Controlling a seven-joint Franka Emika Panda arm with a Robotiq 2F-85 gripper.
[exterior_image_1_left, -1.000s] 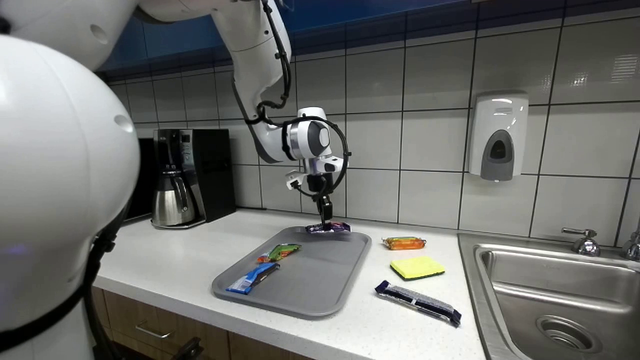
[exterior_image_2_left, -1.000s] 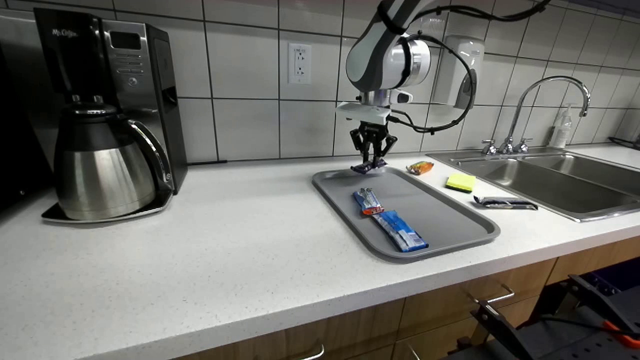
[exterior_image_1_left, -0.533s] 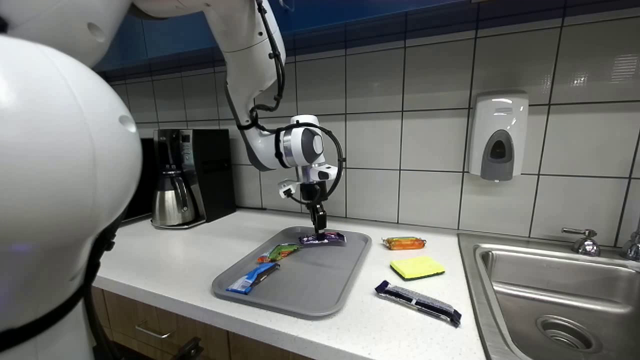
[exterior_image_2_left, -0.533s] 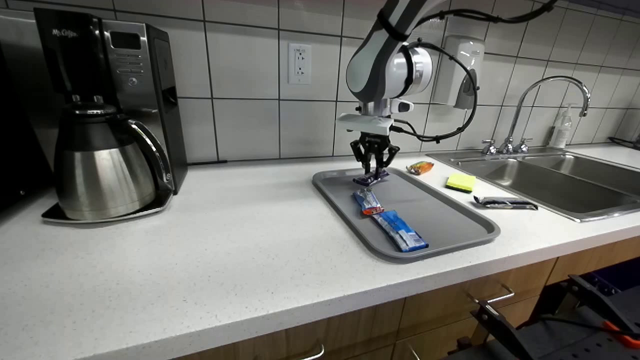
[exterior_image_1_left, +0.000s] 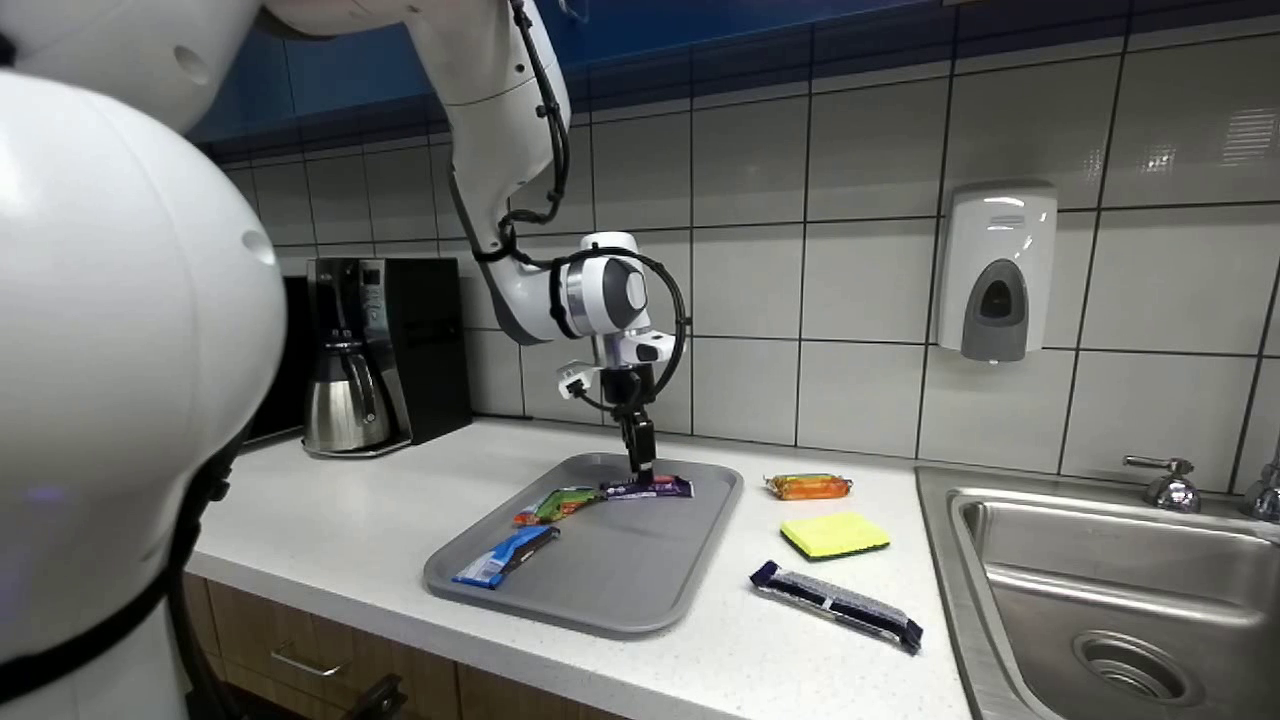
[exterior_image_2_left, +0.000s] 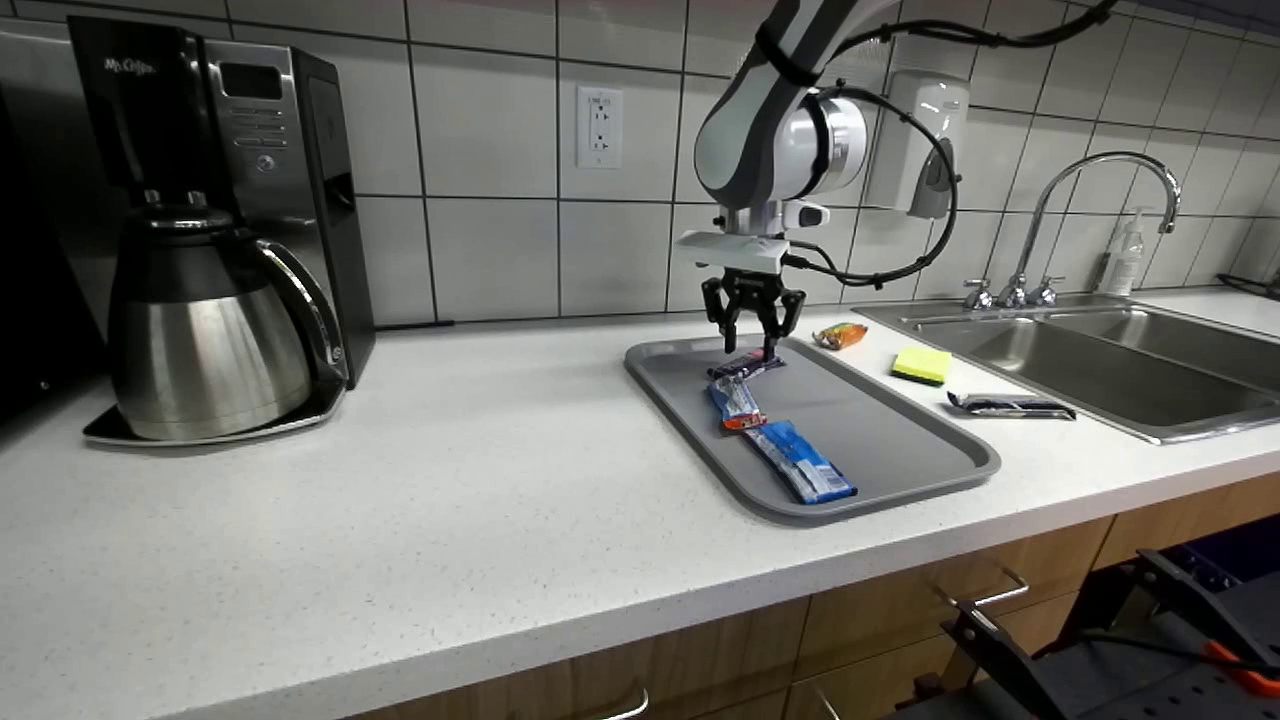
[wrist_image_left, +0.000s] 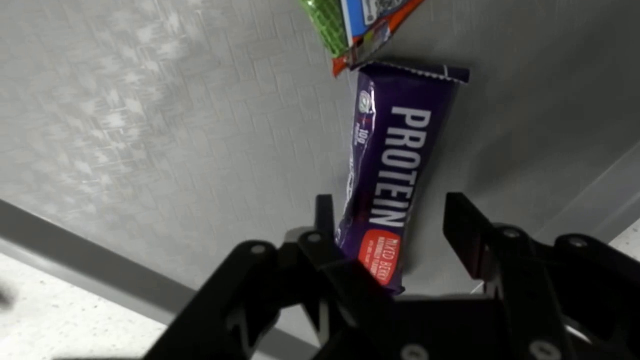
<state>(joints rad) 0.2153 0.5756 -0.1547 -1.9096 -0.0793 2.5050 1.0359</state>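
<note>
Pincer (exterior_image_1_left: 641, 477) stood point-down above the tray (exterior_image_1_left: 620, 570) in an exterior view, and the purple bar (exterior_image_1_left: 672, 487) lay directly beneath its tips. Nearer the camera than the pincer, to its left in that view, were the green packet (exterior_image_1_left: 560, 505) and, farther along, the blue bar (exterior_image_1_left: 506, 557). Off to its right, past the tray's edge, came the orange packet (exterior_image_1_left: 810, 487), the yellow sponge (exterior_image_1_left: 835, 535) and the dark bar (exterior_image_1_left: 838, 606), with the sink (exterior_image_1_left: 955, 570) well apart on that same side.

In an exterior view where the coffee maker (exterior_image_2_left: 335, 220) loomed well to the pincer's left, its fingers (exterior_image_2_left: 730, 335) hung apart, one tip right at the purple bar; whether it touched, I cannot tell. The green packet and the blue bar trailed away from the pincer toward the camera. An outlet (exterior_image_2_left: 599, 127) sat on the wall, above it and to its left.

In the wrist view the pincer was released, its fingers on either side of the purple bar's lower end: one just beside a long edge, the other across a plain gap. The bar, lettered PROTEIN, stretched away from the pincer to where its far end met a corner of the green packet
</note>
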